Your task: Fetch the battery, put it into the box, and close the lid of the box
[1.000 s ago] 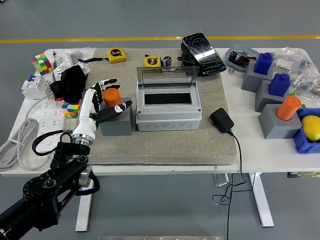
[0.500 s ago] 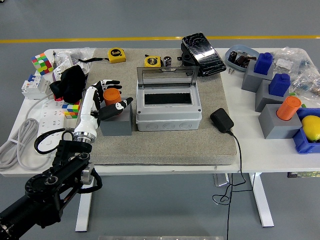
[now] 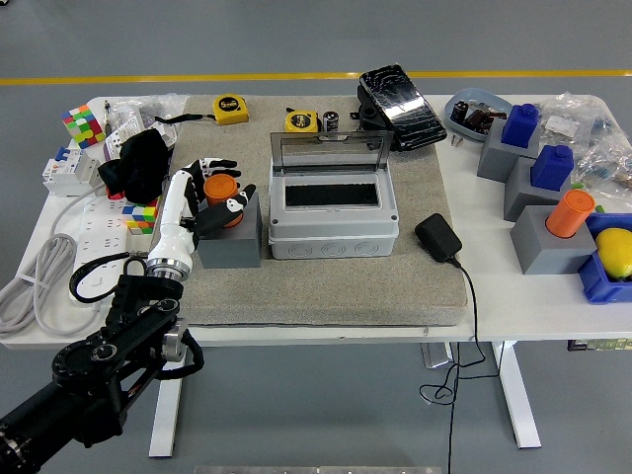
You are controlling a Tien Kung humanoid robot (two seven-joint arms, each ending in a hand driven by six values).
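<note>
1. The left arm comes in from the lower left corner, and its white-and-black left hand [image 3: 211, 194] is at the orange cylindrical battery [image 3: 219, 188], up on the left part of the grey felt mat [image 3: 326, 276].
2. The battery stands upright in the top of a grey block holder [image 3: 230, 240], just beside the left wall of the grey plastic box [image 3: 334, 235].
3. Fingers [image 3: 219, 166] curl over the battery's far side while the thumb [image 3: 235, 205] reaches across in front of it, so the hand wraps around the orange cylinder; whether the grip is truly tight cannot be told from this height.
4. The battery sits in its holder, not lifted clear.
5. The box is open: its clear hinged lid [image 3: 331, 149] stands up at the back, and the dark inside shows through the rectangular opening.
6. A black power adapter [image 3: 436, 238] lies on the mat to the right of the box, its cable running off the near edge of the white table [image 3: 494, 296].
7. At the right side stands another orange cylinder [image 3: 570, 212] in a grey block, with two blue-topped blocks behind it, well apart from the hand.
8. Left of the hand: a black cloth [image 3: 138, 163], colourful puzzle cubes, and a white power strip [image 3: 94, 232].
9. Two yellow tape measures [image 3: 230, 107] lie at the far edge.
10. No right arm appears.
</note>
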